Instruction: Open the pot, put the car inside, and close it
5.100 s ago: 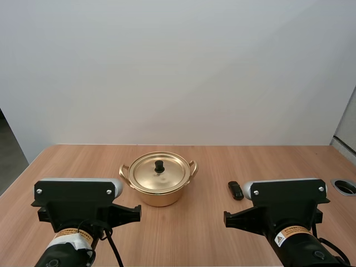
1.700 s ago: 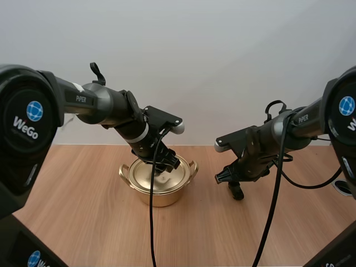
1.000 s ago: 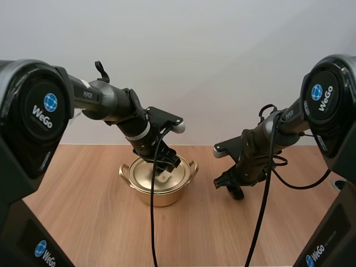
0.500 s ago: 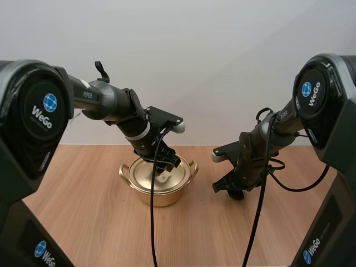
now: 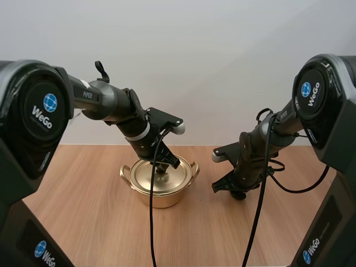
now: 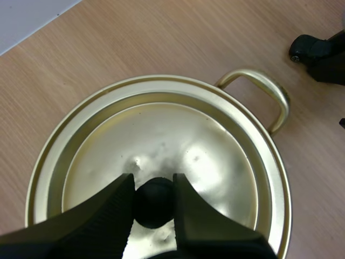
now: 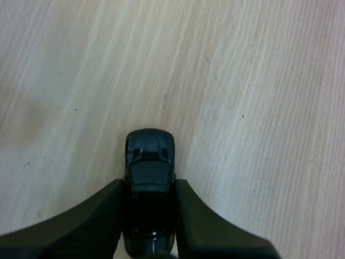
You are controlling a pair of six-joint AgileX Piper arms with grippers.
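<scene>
Left pincer [image 6: 153, 183] on lid knob [image 6: 154, 204] (half hidden); right pincer [image 7: 150, 186] on car [image 7: 149, 159]

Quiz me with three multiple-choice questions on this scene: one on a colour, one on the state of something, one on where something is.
1. What colour is the pot?
A) red
B) gold
C) blue

2. What state is the lid in?
A) on the pot, its black knob between the left gripper's fingers
B) upside down
C) raised high

3. Where is the black toy car?
A) in the pot
B) on the lid
C) between the right gripper's fingers

Answers:
1. B, its wall shines gold.
2. A, the left wrist view shows the lid seated inside the rim.
3. C, the fingers pinch its sides.
</scene>
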